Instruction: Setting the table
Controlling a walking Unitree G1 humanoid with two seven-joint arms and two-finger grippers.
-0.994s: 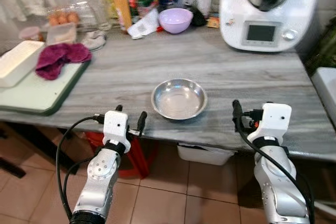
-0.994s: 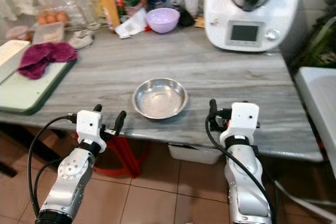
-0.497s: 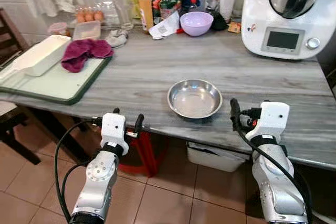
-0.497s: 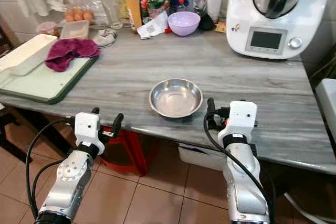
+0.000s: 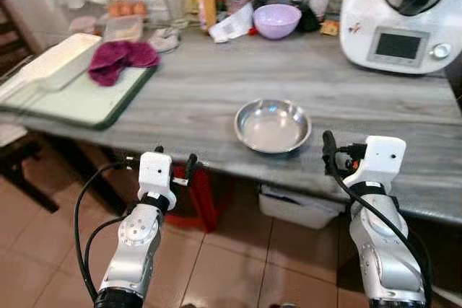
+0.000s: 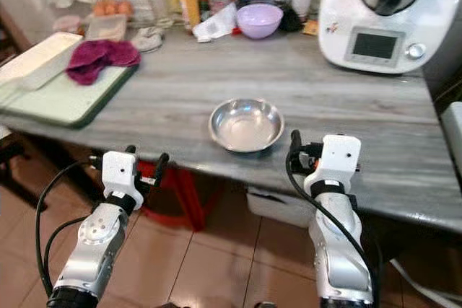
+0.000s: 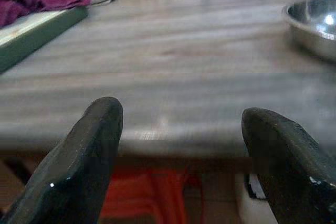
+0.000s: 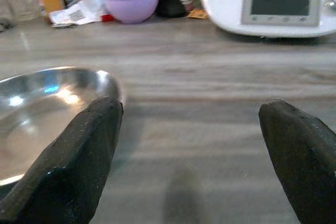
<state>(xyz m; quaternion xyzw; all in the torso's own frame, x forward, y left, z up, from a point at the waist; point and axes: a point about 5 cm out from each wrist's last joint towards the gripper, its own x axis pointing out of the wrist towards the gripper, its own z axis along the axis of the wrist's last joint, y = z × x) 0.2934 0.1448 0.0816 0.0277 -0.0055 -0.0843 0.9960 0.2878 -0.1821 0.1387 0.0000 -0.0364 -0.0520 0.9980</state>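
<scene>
The steel bowl [image 5: 273, 125] lies just ahead-left of the right gripper [image 5: 328, 151] (fingers apart, empty), nearer it than the equally spread left gripper [image 5: 175, 166].

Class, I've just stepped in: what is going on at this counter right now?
A humanoid robot stands at a grey counter, both arms raised at its near edge. The left gripper and the right gripper are open and hold nothing. An empty steel bowl sits near the front edge, closest to the right gripper, untouched. Farther back are a purple bowl, a white kitchen machine and a maroon cloth on a green board.
</scene>
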